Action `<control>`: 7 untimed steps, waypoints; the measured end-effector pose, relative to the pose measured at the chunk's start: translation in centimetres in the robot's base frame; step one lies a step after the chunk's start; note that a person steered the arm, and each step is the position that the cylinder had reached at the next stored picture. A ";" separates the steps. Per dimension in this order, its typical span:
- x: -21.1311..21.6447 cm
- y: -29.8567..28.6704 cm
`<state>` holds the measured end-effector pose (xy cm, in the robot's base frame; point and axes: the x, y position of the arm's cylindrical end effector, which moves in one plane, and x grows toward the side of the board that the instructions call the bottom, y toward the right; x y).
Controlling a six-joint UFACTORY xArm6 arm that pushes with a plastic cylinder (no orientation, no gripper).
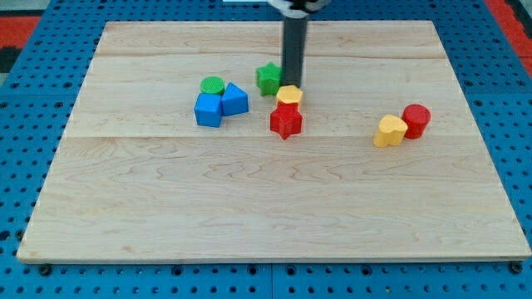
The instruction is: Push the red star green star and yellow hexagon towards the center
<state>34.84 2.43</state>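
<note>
The red star [285,121] lies on the wooden board [266,208], a little above its middle. The yellow hexagon [288,95] sits just above it, touching it. The green star [268,79] is just up and left of the hexagon. My tip [293,85] comes down from the view's top and stands right behind the yellow hexagon, touching or nearly touching it, with the green star close on its left.
A green cylinder [213,85], a blue cube [208,110] and a blue triangular block [234,100] cluster to the left of the stars. A yellow block [389,131] and a red cylinder [416,120] sit together at the right.
</note>
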 end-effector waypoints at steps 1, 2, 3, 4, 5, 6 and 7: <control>-0.8 1.8; -1.6 1.9; -2.5 -0.4; -2.3 -1.5; -3.9 -1.2; -3.9 -2.8; -2.4 -3.3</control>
<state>32.48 -0.90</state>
